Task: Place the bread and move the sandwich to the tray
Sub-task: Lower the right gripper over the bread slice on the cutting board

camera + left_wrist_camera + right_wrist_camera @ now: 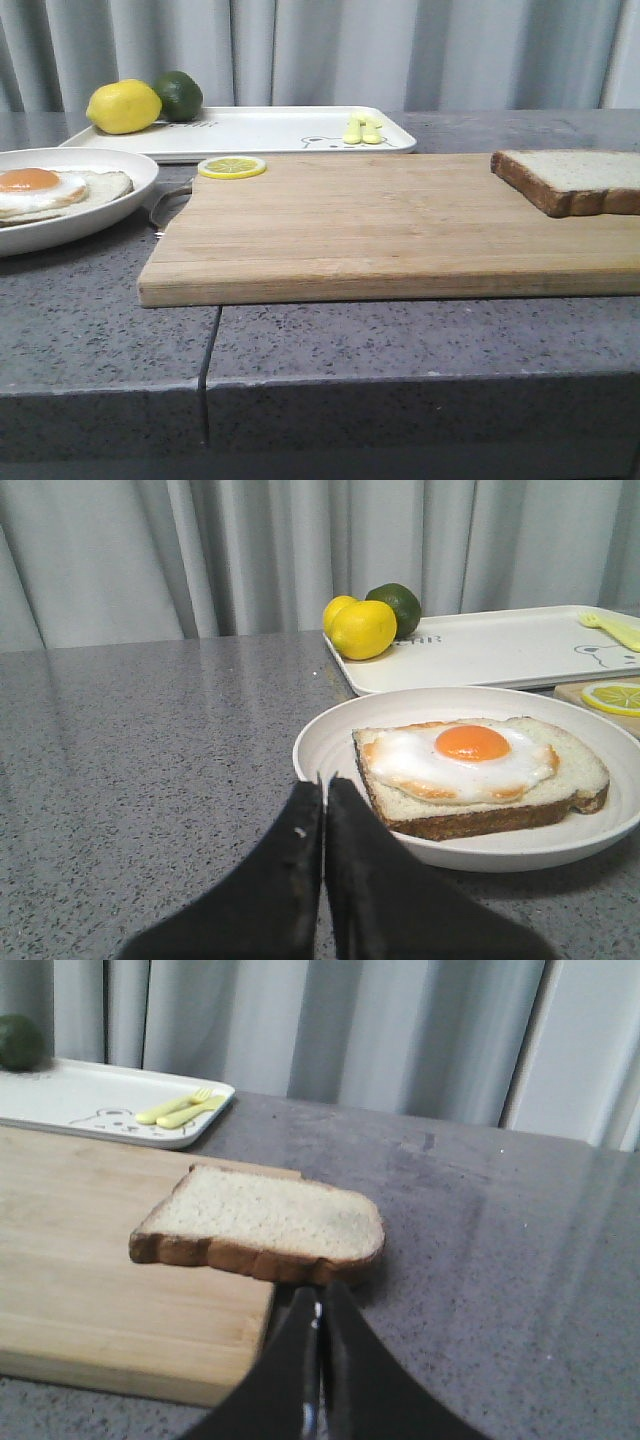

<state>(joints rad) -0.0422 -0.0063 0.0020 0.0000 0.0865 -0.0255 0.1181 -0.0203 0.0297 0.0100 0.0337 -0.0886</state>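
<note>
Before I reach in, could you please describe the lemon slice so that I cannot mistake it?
Find the wooden cutting board in the middle of the counter. On its far left corner, just in front of the tray, lies the lemon slice. It is a thin flat yellow disc, unlike the whole lemon standing on the tray.

In the front view we lose the bread point(575, 180) past the right edge and the plate point(100, 215) past the left. Beyond the left pincer point(323, 785), the tray point(480, 650) is cropped; its bear drawing point(605, 658) shows only partly.
</note>
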